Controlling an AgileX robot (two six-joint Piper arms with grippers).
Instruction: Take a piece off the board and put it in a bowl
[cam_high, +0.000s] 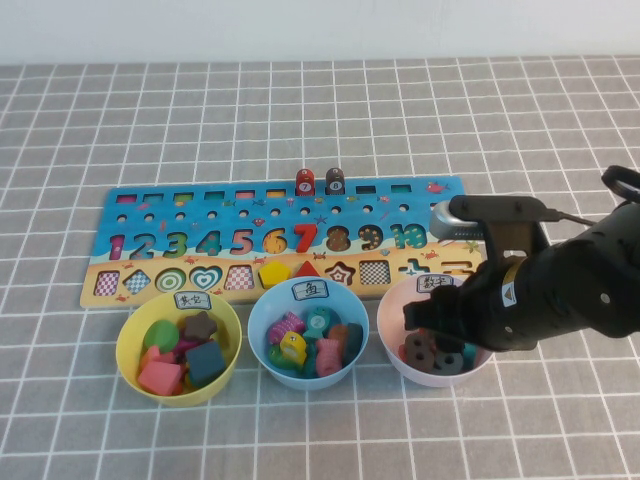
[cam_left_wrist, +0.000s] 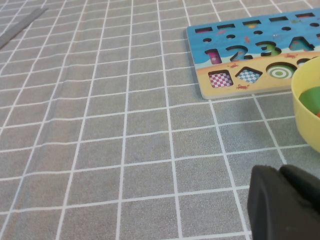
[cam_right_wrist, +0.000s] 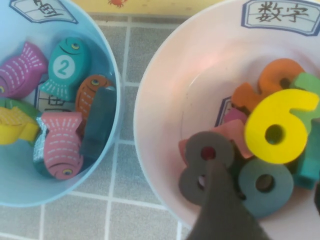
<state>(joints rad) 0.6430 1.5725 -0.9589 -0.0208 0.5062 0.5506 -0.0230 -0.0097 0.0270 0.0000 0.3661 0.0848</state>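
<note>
Grey wooden numeral 8 (cam_right_wrist: 206, 167) in pink bowl (cam_right_wrist: 165, 115)

The right gripper (cam_high: 432, 322) hangs over the pink bowl (cam_high: 395, 300), in front of the board (cam_high: 150, 215). Numerals fill that bowl. The left gripper is out of sight.

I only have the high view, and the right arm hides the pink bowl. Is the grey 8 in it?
Observer: Yes. The grey 8 lies in the pink bowl, near a yellow 6.
Operator: Is the right gripper open?
Observer: Yes, the right gripper is open above the bowl.
Operator: Where is the left gripper?
Observer: The left gripper is over bare cloth, near the board and the yellow bowl.
</note>
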